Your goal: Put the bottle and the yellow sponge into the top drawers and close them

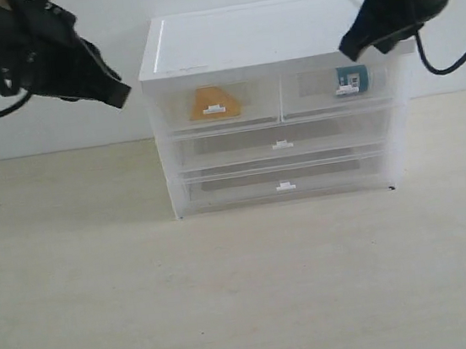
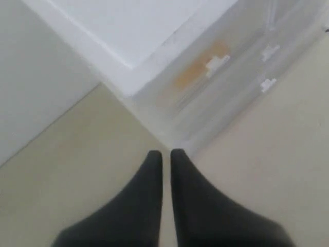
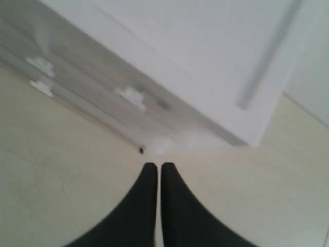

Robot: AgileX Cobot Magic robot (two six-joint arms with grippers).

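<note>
The white-topped drawer unit point(image 1: 258, 31) stands at the back of the table. Its two top drawers are pushed in flush. The yellow sponge point(image 1: 212, 102) shows through the left top drawer point(image 1: 180, 121) and as an orange blur point(image 2: 198, 69) in the left wrist view. The bottle point(image 1: 352, 79) shows through the right top drawer point(image 1: 318, 104). My left gripper point(image 1: 119, 95) hangs shut and empty just left of the unit's top corner. My right gripper point(image 1: 350, 48) hangs shut and empty at the unit's top right corner. Both pairs of fingers point(image 2: 163, 154) point(image 3: 157, 167) nearly touch.
Two full-width drawers point(image 1: 280, 139) point(image 1: 285, 181) sit shut below the top ones. A pale wall stands behind the unit. The beige tabletop point(image 1: 231, 294) stretches out in front. Black cables trail from both arms.
</note>
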